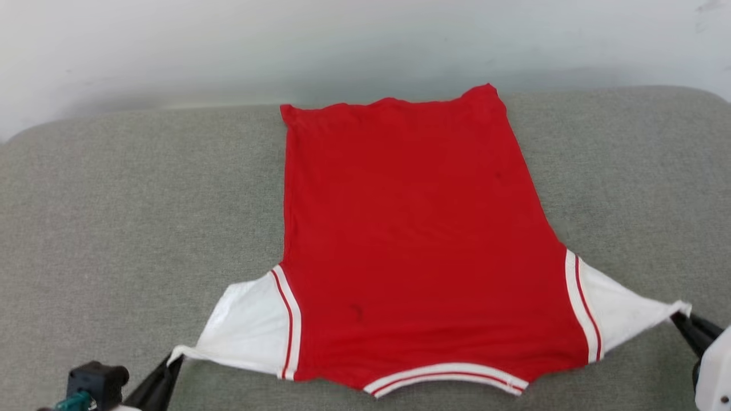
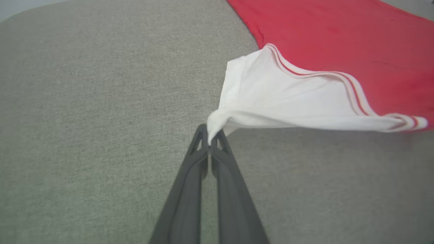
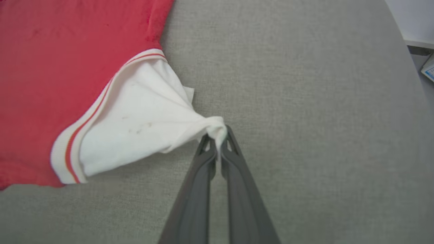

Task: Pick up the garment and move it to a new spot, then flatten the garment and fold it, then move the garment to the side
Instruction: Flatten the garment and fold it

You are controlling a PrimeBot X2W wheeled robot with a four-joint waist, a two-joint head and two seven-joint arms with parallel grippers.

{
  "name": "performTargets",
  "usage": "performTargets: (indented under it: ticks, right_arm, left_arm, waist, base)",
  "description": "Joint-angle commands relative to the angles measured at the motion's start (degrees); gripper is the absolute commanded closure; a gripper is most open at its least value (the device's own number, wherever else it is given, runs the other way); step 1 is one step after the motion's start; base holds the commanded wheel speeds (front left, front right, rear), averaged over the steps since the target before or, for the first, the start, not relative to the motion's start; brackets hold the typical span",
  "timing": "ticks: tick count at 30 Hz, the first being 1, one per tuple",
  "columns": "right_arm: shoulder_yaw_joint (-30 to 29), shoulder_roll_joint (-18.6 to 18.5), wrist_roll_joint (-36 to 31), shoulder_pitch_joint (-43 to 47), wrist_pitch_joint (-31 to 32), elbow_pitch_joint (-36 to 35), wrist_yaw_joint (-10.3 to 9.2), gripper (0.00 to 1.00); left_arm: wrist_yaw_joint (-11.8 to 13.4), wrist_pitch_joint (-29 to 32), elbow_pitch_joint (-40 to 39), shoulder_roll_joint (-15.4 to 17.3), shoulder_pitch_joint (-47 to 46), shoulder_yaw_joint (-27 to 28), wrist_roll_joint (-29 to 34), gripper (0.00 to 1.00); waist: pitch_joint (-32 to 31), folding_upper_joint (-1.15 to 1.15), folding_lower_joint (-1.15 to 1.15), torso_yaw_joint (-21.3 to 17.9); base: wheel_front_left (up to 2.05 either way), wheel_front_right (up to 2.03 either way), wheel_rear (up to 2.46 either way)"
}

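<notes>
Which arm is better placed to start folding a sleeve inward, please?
Left, narrowly: left gripper and right gripper each pinch a garment sleeve tip, but the left sleeve looks less bunched.

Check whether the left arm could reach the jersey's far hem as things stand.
Probably not right now: the left gripper is shut on the left sleeve tip, so it is occupied. Nothing stands in the way across the grey cushion, though the far hem lies at the opposite end of the garment.
</notes>
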Motion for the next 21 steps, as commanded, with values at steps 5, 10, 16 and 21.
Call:
performTargets:
  ticks: [5, 10, 16, 21]
  right_arm:
    - [-2.15, 1.58, 2.73, 6.61, 3.15, -2.47, -0.09, 1.00]
    - [-3.11, 1.96, 1.75, 8.97, 4.95, -3.74, -0.09, 1.00]
    - [-4.22, 2.88, 2.53, 6.34, 6.91, -5.12, -0.09, 0.00]
    - [-8.40, 4.39, 4.46, 2.44, 12.46, -7.42, -0.07, 0.00]
  left_arm:
    - [0.32, 1.92, -1.33, 0.32, 3.00, -0.97, -1.40, 1.00]
    - [-0.31, 4.50, -2.50, 1.77, 3.92, -2.81, -0.60, 1.00]
    - [0.16, 5.20, -6.15, 0.71, 1.90, -3.21, -0.63, 1.00]
    - [-0.14, 7.02, -10.41, 0.67, 0.08, -4.14, 0.04, 1.00]
  waist:
    - [-0.56, 0.00, 0.02, 0.14]
    - [-0.27, 0.00, 0.02, 0.12]
    - [1.10, 0.00, 0.02, 0.86]
    - [3.15, 0.00, 0.02, 2.48]
  base:
    - [0.00, 0.00, 0.00]
    - [0.00, 0.00, 0.00]
    - [0.00, 0.00, 0.00]
    - [0.00, 0.00, 0.00]
